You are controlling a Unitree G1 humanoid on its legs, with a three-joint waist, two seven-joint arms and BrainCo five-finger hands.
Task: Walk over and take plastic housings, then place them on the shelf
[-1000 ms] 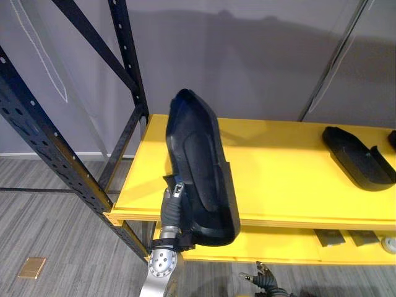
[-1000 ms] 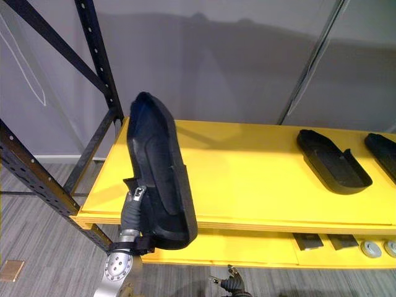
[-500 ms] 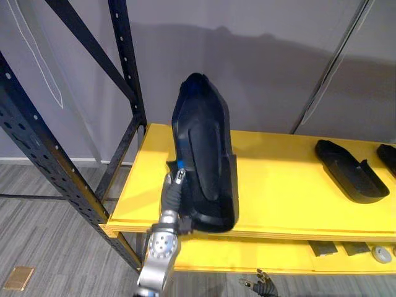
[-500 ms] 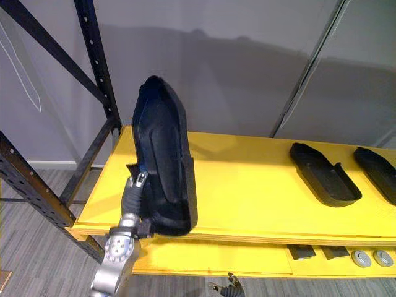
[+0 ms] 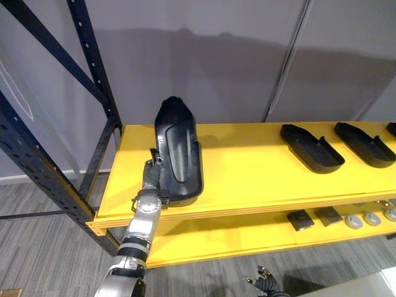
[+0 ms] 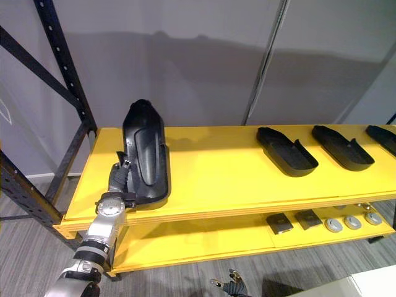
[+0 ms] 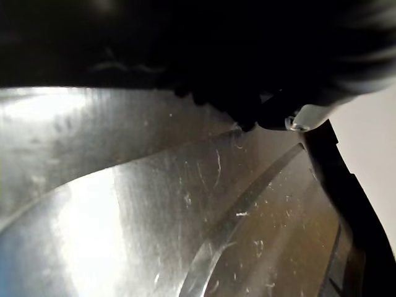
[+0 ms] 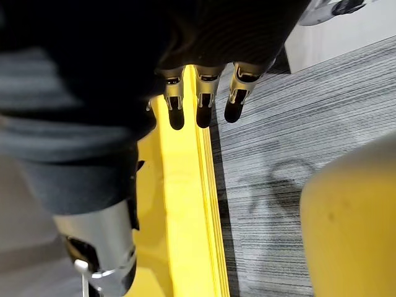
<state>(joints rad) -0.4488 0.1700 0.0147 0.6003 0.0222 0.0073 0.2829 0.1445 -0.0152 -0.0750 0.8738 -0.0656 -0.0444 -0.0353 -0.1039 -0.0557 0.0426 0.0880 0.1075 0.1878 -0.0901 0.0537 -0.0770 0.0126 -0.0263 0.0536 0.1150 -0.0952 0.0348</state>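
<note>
Yellow shelf [image 5: 247, 173] boards face us. Our left hand [image 5: 152, 178] clasps the black plastic housing [image 5: 179, 142] by its left rim; it sits at the shelf's left end, long axis pointing away. Our right hand [image 8: 203, 99] hangs slack below.

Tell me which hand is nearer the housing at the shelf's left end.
Left. The left hand is against the housing, on its left side, on the shelf; the right hand hangs low in front of the shelf, well apart.
</note>
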